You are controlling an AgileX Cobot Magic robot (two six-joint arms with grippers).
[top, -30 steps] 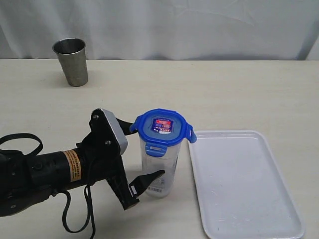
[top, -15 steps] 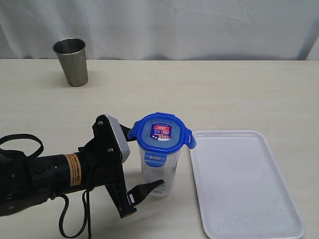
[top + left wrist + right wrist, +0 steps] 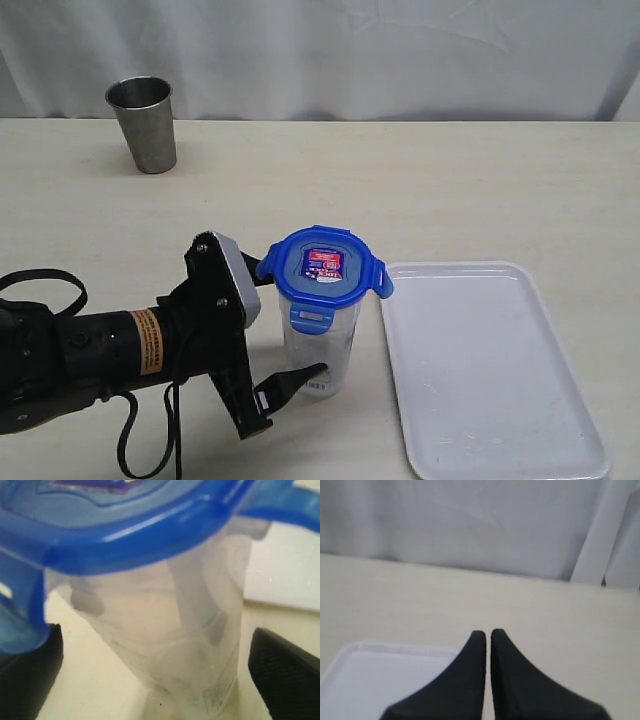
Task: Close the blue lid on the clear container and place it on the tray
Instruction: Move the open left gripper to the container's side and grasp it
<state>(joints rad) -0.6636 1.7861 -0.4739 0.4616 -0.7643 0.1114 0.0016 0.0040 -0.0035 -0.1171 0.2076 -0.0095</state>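
The clear container stands upright on the table just left of the white tray. The blue lid sits on top of it, one flap hanging down in front and the side flaps sticking out. My left gripper is open with the container between its fingers; one finger shows in front, low by the label, and the other is mostly hidden behind. In the left wrist view the container and lid fill the frame between the two pads. My right gripper is shut and empty outside the exterior view.
A steel cup stands at the far left of the table, well away from the arm. A white curtain hangs behind the table. The tray lies close beside the container on the side away from the left arm.
My left gripper has slid a little lower and further around the container, and the container with its lid has shifted slightly. Over the last half second almost nothing moved.
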